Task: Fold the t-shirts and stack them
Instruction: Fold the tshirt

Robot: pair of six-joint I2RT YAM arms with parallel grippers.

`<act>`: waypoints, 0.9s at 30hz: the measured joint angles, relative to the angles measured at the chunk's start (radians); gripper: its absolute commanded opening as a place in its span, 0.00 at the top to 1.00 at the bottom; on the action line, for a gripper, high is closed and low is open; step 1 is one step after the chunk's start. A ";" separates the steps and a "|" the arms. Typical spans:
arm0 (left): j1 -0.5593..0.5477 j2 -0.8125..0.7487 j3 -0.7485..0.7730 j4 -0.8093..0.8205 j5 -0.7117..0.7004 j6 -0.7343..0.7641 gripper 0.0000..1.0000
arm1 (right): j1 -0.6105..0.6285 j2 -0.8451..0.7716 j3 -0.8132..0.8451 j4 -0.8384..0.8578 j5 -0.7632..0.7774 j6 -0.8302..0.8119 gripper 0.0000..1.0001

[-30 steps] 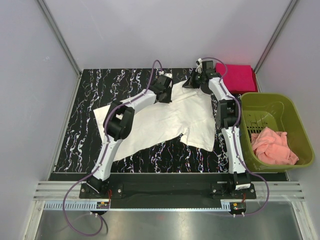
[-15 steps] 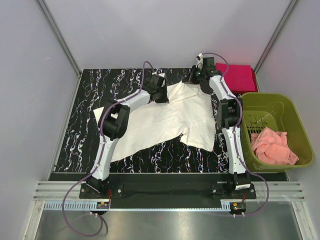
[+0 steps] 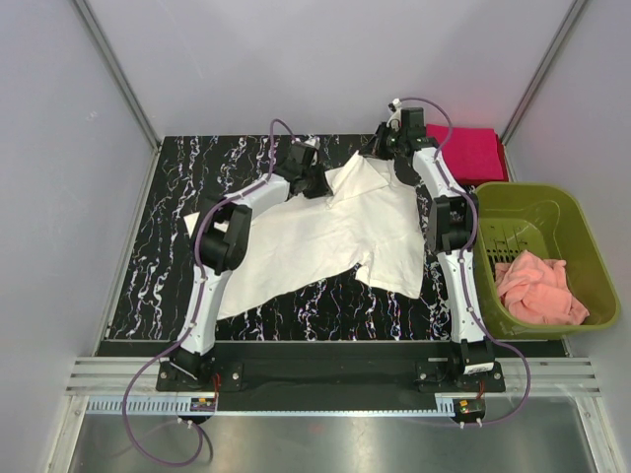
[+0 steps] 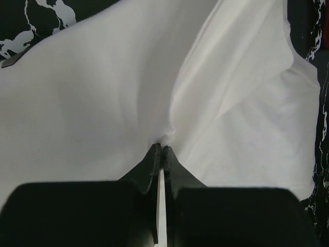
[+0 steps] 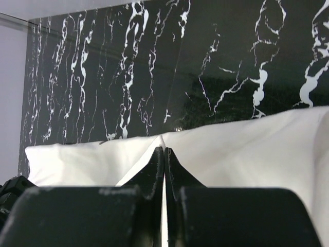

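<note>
Two spots along the far edge of the white tee are pinched, one by the tightly closed left gripper, one by the tightly closed right gripper.

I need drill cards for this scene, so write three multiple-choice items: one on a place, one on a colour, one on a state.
1. Where on the table does the red tee lie?
A) near left corner
B) middle
C) far right corner

2. What colour is the basket?
A) green
B) blue
C) grey

3. How is the left gripper?
A) open above the table
B) shut on the white tee
C) shut on the red tee

Answers:
1 C: it lies folded at the back, just beyond the basket.
2 A: its walls are olive green.
3 B: the left wrist view shows its fingers pinched together on white cloth.
</note>
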 measured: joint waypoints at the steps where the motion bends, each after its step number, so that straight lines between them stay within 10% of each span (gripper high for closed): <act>1: 0.003 0.002 0.002 0.002 0.002 -0.007 0.96 | -0.001 0.005 0.011 0.003 0.000 0.000 1.00; 14: 0.056 0.058 0.045 -0.033 0.005 -0.071 0.87 | -0.002 0.050 0.019 0.027 -0.008 0.014 0.96; 27: 0.064 0.068 0.138 -0.158 -0.032 -0.030 0.50 | -0.029 0.049 0.044 -0.082 0.081 0.036 0.55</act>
